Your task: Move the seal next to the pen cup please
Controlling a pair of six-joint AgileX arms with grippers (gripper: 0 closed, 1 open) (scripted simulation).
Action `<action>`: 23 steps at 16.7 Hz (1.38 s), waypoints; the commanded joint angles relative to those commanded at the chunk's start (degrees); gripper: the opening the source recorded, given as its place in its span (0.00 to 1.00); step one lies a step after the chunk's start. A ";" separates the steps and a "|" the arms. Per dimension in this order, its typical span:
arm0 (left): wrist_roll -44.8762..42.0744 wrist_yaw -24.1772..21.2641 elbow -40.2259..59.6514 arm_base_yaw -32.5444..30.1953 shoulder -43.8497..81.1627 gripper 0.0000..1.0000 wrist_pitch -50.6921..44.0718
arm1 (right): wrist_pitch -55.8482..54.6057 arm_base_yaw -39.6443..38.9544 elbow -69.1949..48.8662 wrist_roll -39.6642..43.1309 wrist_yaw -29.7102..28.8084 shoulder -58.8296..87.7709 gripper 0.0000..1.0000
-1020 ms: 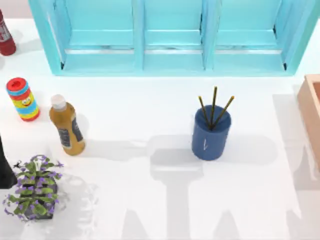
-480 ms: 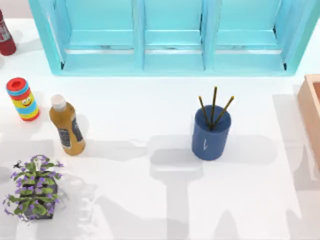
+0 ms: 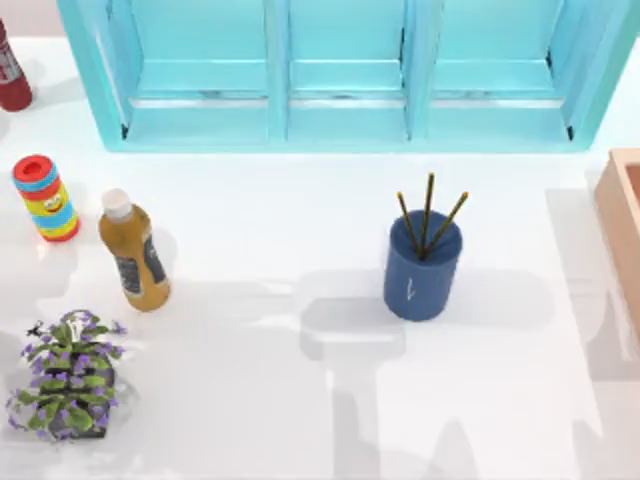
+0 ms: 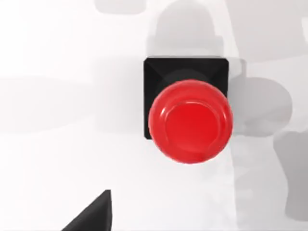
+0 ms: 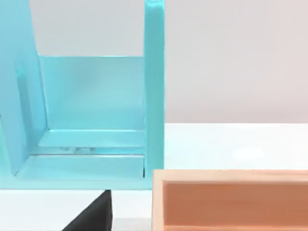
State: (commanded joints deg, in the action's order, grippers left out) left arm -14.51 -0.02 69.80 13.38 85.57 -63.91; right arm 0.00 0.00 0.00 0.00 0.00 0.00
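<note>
A can (image 3: 45, 197) stands upright at the table's left edge, a small striped cylinder with a red cap and a smiley face. The pen cup (image 3: 422, 267), dark blue with three thin pencils, stands right of centre, far from the seal. A dark corner of my left gripper (image 4: 91, 214) edges the left wrist view, above the seal, with a round red handle on a black base. In the right wrist view, a dark corner of my right gripper (image 5: 91, 214) hangs near the orange box.
A mustard-brown bottle (image 3: 134, 252) stands just right of the striped can. A dark red bottle (image 3: 12, 72) is at the far left, a purple-flowered plant (image 3: 68, 375) at the front left. A cyan shelf (image 3: 340, 75) spans the back. An orange box (image 3: 622, 220) sits at the right edge.
A dark piece of my left arm at the top view's left edge, beside the plant, has withdrawn out of the picture. The arm shadows on the table have shifted.
</note>
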 joint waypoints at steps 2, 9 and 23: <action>-1.12 0.00 5.76 1.03 6.51 1.00 -4.57 | 0.00 0.00 0.00 0.00 0.00 0.00 1.00; -2.33 0.00 12.13 2.18 13.05 1.00 -9.42 | 0.00 0.00 0.00 0.00 0.00 0.00 1.00; -2.61 -0.01 -4.81 2.38 18.32 1.00 12.81 | 0.00 0.00 0.00 0.00 0.00 0.00 1.00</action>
State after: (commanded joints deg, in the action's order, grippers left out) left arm -17.13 -0.04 64.99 15.76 103.89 -51.10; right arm 0.00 0.00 0.00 0.00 0.00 0.00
